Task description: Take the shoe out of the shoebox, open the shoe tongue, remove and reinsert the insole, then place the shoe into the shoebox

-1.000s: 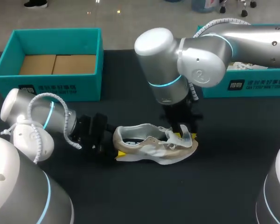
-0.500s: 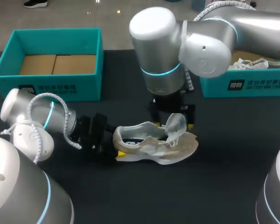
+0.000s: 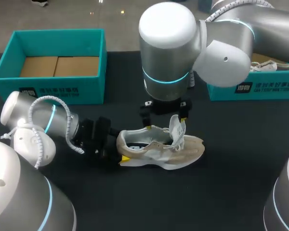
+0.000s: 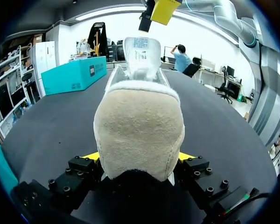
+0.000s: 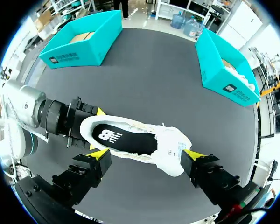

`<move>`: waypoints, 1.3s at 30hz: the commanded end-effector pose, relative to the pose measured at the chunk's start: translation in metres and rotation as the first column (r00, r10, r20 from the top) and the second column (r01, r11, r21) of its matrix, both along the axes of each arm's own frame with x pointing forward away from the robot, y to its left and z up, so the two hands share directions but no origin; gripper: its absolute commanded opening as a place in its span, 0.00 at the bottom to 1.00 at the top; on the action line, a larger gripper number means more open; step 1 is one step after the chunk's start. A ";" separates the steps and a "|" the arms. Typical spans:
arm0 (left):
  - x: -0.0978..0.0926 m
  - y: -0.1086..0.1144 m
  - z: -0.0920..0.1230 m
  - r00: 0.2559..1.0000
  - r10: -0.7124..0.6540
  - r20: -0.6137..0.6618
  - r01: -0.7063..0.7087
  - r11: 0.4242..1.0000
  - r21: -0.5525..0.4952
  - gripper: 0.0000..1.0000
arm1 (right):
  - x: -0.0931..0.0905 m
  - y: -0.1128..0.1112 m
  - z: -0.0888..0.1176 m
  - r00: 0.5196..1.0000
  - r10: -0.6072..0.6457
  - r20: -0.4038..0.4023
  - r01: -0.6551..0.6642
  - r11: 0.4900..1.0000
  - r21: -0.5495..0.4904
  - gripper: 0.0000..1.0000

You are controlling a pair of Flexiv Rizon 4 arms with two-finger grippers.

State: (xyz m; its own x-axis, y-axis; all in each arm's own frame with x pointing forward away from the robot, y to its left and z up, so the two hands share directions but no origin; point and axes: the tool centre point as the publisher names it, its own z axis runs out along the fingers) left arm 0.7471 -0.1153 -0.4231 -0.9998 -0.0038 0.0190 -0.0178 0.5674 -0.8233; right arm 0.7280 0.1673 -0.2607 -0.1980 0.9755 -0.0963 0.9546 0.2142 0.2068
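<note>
Shoe (image 3: 159,149) heel clamped in left gripper (image 4: 139,157); tongue (image 3: 177,130) stands open. Right gripper (image 5: 145,155), spread wide, should next pinch the insole (image 5: 123,139).

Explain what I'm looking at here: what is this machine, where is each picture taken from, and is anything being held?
It is a robot with two arms at a black table. Each arm ends in a gripper: two fingers with yellow tips. The head view looks down from above and behind the robot. The two round pictures come from cameras on the wrists, looking out along the fingers. On the table lies a beige and white shoe, its tongue standing up and a black insole inside. The left gripper is shut on the shoe's heel. The right gripper hangs open above the shoe, holding nothing. Two teal boxes stand at the back: the left shoebox shows only its cardboard floor, and the right shoebox has something white in it.
</note>
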 end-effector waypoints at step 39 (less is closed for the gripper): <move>0.000 -0.001 -0.003 1.000 0.001 0.001 -0.001 1.000 0.003 0.00 | 0.000 0.038 0.001 0.426 0.900 -0.095 -0.874 0.383 -0.298 0.00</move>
State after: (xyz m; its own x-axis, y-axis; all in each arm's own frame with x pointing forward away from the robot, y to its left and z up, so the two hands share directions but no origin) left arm 0.7471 -0.1153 -0.4231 -0.9998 -0.0038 0.0190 -0.0178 0.5674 -0.8233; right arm 0.7273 0.2043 -0.2585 -0.8992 0.2493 -0.3595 0.2407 0.9681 0.0693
